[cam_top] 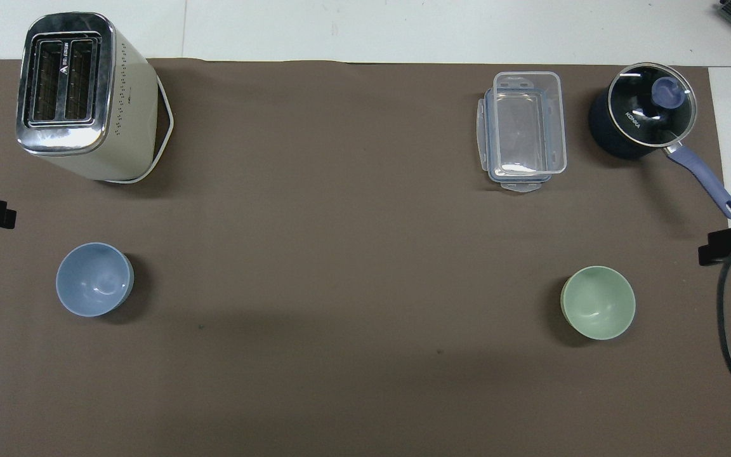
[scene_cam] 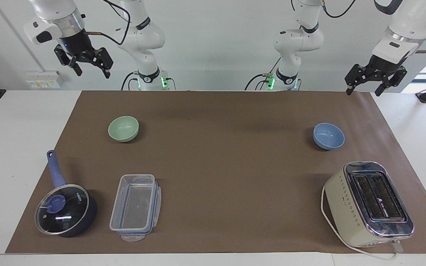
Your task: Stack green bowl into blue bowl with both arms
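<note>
Both grippers hang raised at the left and right ends of the brown mat (scene_cam: 235, 166), fingers spread and empty. The green bowl (scene_cam: 123, 128) sits upright on the mat, below the right gripper (scene_cam: 84, 63), toward the right arm's end. The blue bowl (scene_cam: 328, 136) sits likewise below the left gripper (scene_cam: 375, 80), toward the left arm's end; the two bowls are well apart. To do the pickup well, the right gripper should come down with one finger inside the green bowl's rim and one outside, then close on the wall. Readable writing: white lettering resembling "KONKA" on the glass lid of the saucepan (cam_top: 643, 118); the toaster (cam_top: 73, 95) bears a logo too small to read.
</note>
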